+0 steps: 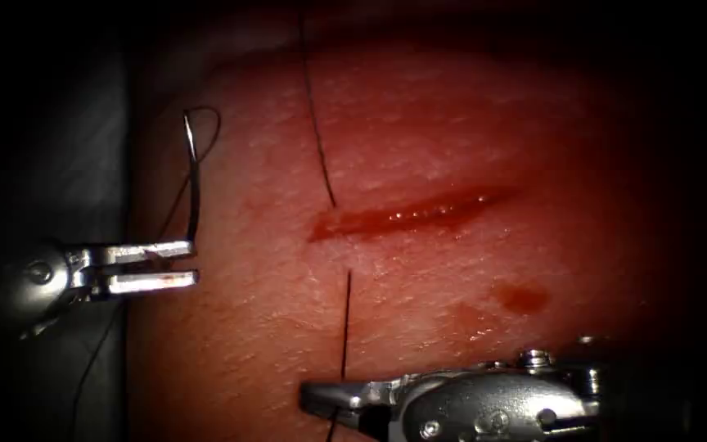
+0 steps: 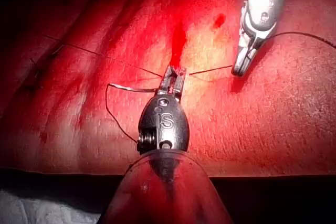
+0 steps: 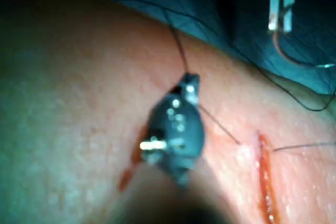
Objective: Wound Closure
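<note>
The cut [image 1: 411,217] runs across the tissue [image 1: 452,123], wet with red fluid. My left tool [image 1: 194,263] hovers off the tissue's left edge, shut on the curved needle [image 1: 195,180] near one end. The needle stands up free of the tissue, with thread trailing from its upper end. In the left wrist view the needle [image 2: 134,88] sticks out sideways from the left tool [image 2: 174,74]. A thread [image 1: 346,327] crosses the left end of the cut. My right tool [image 1: 312,399], at the near side, is shut on this thread. The same tool [image 2: 239,69] shows with thread at its tip.
A dark cloth [image 1: 83,164] lies beside the tissue on the left. A small patch of red fluid [image 1: 521,296] sits on the near side of the cut. More thread [image 1: 312,98] runs away over the far tissue.
</note>
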You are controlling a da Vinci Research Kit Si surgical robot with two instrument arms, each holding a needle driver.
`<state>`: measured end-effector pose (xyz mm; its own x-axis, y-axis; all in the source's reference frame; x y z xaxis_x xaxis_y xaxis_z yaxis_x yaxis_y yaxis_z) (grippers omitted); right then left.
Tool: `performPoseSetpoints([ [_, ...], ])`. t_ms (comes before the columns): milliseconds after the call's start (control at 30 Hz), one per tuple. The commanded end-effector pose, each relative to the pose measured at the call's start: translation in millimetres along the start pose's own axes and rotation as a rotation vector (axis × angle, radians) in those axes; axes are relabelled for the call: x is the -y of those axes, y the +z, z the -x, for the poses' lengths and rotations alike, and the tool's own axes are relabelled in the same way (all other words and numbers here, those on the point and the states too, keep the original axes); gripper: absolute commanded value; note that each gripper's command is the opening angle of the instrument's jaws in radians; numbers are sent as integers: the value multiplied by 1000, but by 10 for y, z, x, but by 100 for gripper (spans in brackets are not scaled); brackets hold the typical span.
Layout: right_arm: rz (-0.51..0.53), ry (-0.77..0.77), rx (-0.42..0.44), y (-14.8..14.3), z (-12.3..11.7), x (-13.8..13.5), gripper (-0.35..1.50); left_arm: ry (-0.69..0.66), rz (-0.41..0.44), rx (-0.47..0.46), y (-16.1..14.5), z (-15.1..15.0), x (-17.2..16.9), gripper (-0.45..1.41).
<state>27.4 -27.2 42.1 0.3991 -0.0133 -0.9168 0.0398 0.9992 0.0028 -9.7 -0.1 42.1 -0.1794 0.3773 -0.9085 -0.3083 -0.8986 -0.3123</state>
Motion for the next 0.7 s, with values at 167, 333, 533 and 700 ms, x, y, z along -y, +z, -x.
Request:
performPoseSetpoints([
  [167,-17,-8,-16,5,-12,19,-35,-1,1,-1,7,6,-2,-45],
  [333,-4,0,-19,5,-10,13,41,-1,2,-1,6,6,-2,-45],
  [533,70,21,11,11,26,-17,110,-1,1,0,6,5,-2,-45],
  [700,110,26,36,18,64,-42,106,-1,2,-1,6,5,-1,-45],
])
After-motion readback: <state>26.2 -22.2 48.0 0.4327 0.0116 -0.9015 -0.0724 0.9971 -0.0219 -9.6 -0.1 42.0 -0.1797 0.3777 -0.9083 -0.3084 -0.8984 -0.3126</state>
